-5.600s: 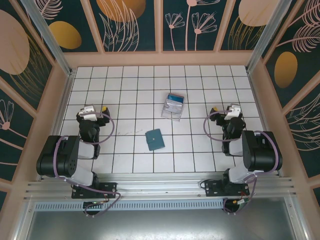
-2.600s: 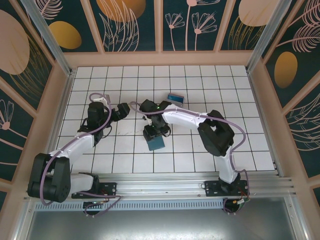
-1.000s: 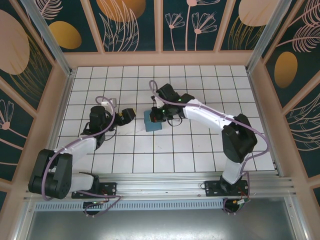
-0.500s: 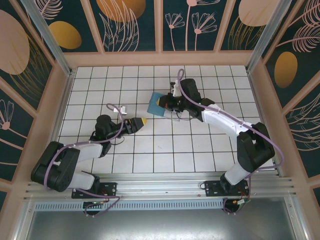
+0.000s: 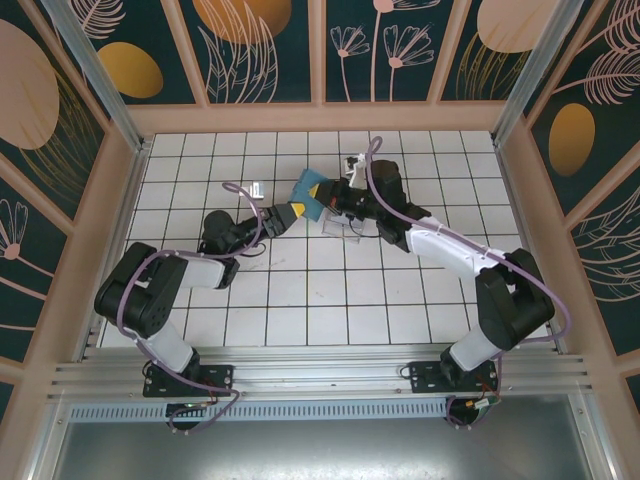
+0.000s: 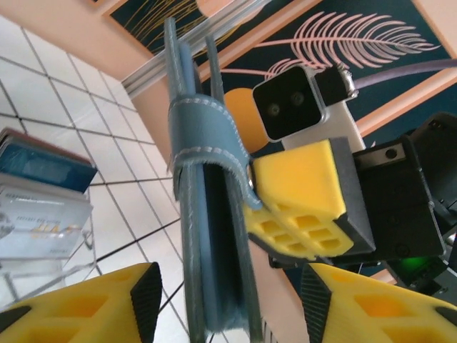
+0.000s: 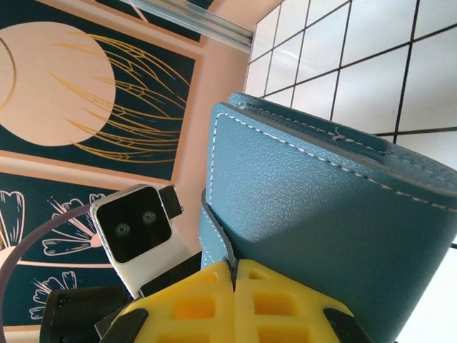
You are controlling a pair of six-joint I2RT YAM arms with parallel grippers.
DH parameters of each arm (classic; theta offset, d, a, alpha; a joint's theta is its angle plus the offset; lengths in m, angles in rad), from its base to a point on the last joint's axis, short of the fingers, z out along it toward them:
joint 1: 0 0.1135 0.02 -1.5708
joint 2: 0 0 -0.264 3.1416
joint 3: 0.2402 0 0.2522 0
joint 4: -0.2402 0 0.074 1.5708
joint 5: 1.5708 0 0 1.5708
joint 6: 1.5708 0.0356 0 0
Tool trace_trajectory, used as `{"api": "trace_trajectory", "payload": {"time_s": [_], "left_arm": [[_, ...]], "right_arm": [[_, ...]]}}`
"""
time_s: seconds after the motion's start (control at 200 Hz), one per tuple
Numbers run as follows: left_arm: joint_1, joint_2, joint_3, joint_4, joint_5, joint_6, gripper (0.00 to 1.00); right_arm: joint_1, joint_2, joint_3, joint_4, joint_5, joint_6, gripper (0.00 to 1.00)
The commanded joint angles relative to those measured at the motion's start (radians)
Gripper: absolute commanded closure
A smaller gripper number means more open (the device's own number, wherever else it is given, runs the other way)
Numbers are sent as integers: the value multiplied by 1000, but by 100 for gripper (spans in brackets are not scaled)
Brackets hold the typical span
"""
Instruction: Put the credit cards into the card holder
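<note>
The dark teal card holder [image 5: 307, 190] hangs off the floor, folded, and shows edge-on in the left wrist view [image 6: 207, 207]. My right gripper [image 5: 326, 200] is shut on its strap, the yellow fingers [image 7: 285, 300] pressed together on the tab beside the teal cover [image 7: 321, 214]. My left gripper [image 5: 293, 212] is open. Its fingers [image 6: 78, 311] stand on either side of the holder's lower edge without touching it. The credit cards, one blue [image 6: 43, 166] and one whitish [image 6: 39, 214], stand in a clear tray to the left in that view.
The clear plastic tray [image 5: 346, 228] sits on the white tiled floor just under my right arm. Wooden walls with dark leaf panels close in the floor on three sides. Open tiles lie towards the near edge.
My right gripper has lifted the card holder off the floor and carried it back over the tray. My left gripper has swung right and come up around its lower edge.
</note>
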Motion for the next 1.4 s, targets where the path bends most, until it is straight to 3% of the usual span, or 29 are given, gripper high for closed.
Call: {"api": "trace_trajectory", "payload": {"time_s": [0.0, 0.12, 0.225, 0.34, 0.485, 0.716, 0.946, 1.056, 1.126, 1.201, 1.396], "left_arm": [[-7, -6, 32, 55, 2, 16, 55], [-7, -34, 49, -82, -14, 99, 81], [-7, -73, 76, -366, -80, 255, 100], [-7, -103, 123, -679, -190, 431, 100], [-8, -91, 186, -899, -213, 553, 100], [-18, -58, 307, -1157, -57, 725, 100], [-21, -103, 323, -1298, 59, 827, 100], [-22, -100, 331, -1295, 111, 822, 100], [-22, -99, 339, -1304, 90, 830, 100], [-22, -88, 376, -1371, 28, 857, 100], [-24, -61, 450, -1474, -19, 899, 100]], "right_arm": [[-2, -45, -6, 75, -29, 20, 100], [-7, -42, -8, 90, -43, 33, 100], [-18, -47, 2, 78, -47, 28, 100], [-32, -60, 20, 45, -46, 11, 100], [-33, -65, 63, -34, -32, -42, 100], [-33, -22, 175, -281, 35, -206, 100], [-76, -16, 206, -354, 26, -311, 65], [-77, -9, 281, -519, 99, -485, 57], [-84, -12, 308, -649, 242, -594, 54], [-105, -46, 276, -704, 313, -674, 49], [-118, -75, 173, -740, 197, -794, 37]]}}
